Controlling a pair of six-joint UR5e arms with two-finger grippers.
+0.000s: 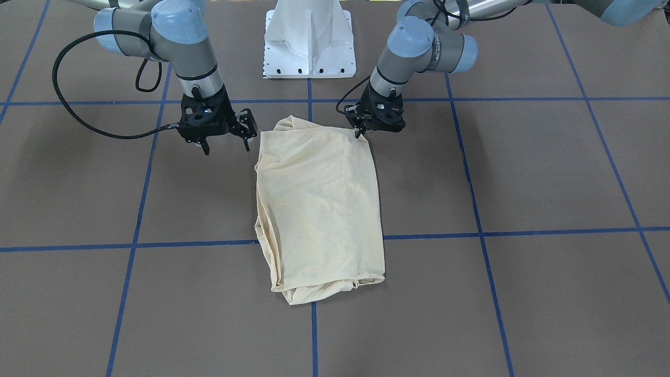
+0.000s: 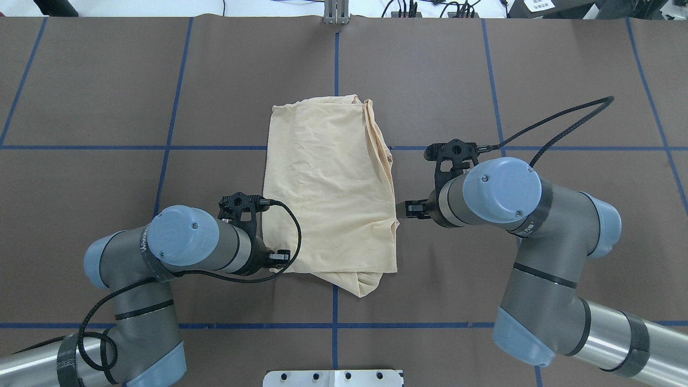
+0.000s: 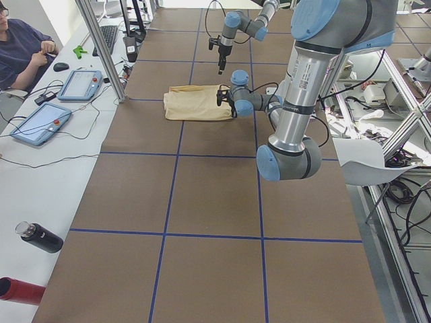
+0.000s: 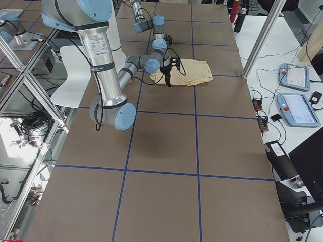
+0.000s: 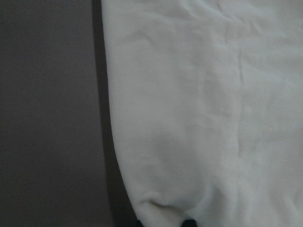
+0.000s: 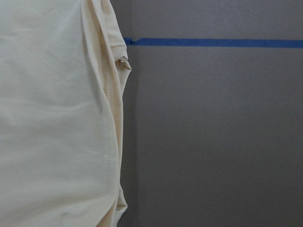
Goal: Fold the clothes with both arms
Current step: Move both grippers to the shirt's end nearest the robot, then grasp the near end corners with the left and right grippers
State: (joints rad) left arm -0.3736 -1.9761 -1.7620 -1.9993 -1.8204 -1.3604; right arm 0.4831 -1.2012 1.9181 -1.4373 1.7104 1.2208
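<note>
Overhead, the left arm [image 2: 183,247] and right arm [image 2: 500,188] are closest to the lens, elbows bent inward over the table [image 2: 107,80].

Shirt [image 2: 328,183]: folded to a long rectangle and lying flat at mid-table over the crossing of the blue tape lines [image 1: 183,244]. Plain side is up. The layers along its right edge are ruffled, and the near end bunches to a point.

Left gripper [image 1: 360,132]: at the shirt's near left corner. Fingers are narrow. The wrist view shows both tips at the cloth edge with a small bulge of fabric pinched between them.

Right gripper [image 1: 226,146]: just beside the shirt's near right corner, not touching it. Fingers are spread wide and hold nothing.
</note>
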